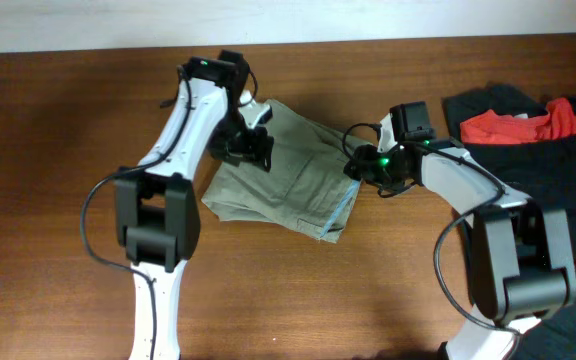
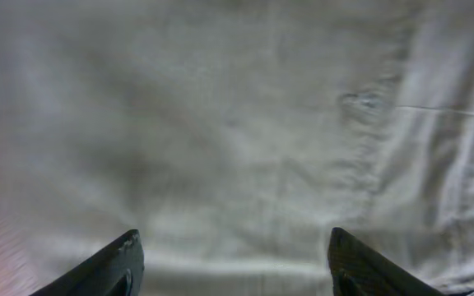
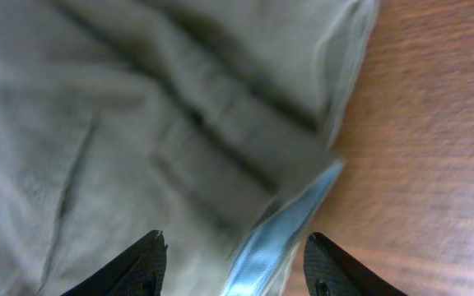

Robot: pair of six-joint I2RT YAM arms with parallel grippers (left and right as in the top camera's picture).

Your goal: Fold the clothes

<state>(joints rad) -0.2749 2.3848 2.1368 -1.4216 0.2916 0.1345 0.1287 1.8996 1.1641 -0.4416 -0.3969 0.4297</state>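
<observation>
Shorts: the khaki shorts (image 1: 288, 170) lie in a rumpled, partly folded heap on the table (image 1: 58, 150), a little above the middle of the overhead frame, between the two arms.
Lining: a strip of pale blue lining (image 1: 343, 212) shows along the lower right edge of the heap. In the right wrist view it runs as a blue band (image 3: 282, 230) from the bottom centre up toward the wood.
Left gripper: the left gripper (image 1: 253, 145) sits over the upper left part of the shorts. In its wrist view the gripper (image 2: 233, 263) has its jaws wide apart, and pale cloth (image 2: 220, 123) fills the frame beyond them.
Left detail: a seam with a small stitched mark (image 2: 369, 103) runs down the right side of that view. Whether the fingertips touch the cloth cannot be told.
Right gripper: the right gripper (image 1: 363, 170) is at the right edge of the shorts. In its wrist view the gripper (image 3: 233, 267) has its jaws apart, with the blue band between them, not pinched.
Right detail: a pocket slit (image 3: 72, 181) crosses the cloth at left, and bare wood (image 3: 434, 148) fills the right side.
Other clothes: black garments (image 1: 528, 140) with a red-orange garment (image 1: 533, 122) on top lie at the upper right of the overhead frame, well apart from the shorts.
</observation>
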